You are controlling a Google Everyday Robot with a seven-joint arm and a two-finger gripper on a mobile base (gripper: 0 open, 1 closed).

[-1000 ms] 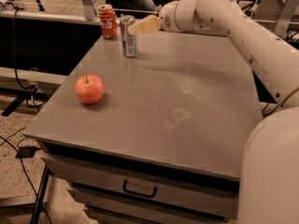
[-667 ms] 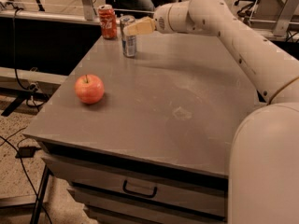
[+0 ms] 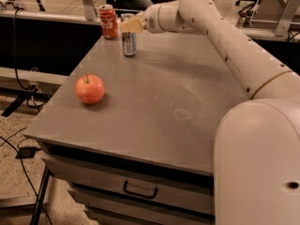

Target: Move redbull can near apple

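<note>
The pincer [image 3: 131, 25] was seen at the redbull can's [image 3: 129, 44] top; its grip could not be told. The apple [image 3: 90, 89] was noted well apart from the can.

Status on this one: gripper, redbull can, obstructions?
gripper at top of redbull can, far end of table. Can upright, well apart from apple by left edge. red soda can behind, not between them.

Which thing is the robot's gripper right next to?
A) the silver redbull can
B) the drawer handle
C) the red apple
A: the gripper is at the top of the redbull can near the far end of the table, while the apple sits apart, near the table's left edge.
</note>
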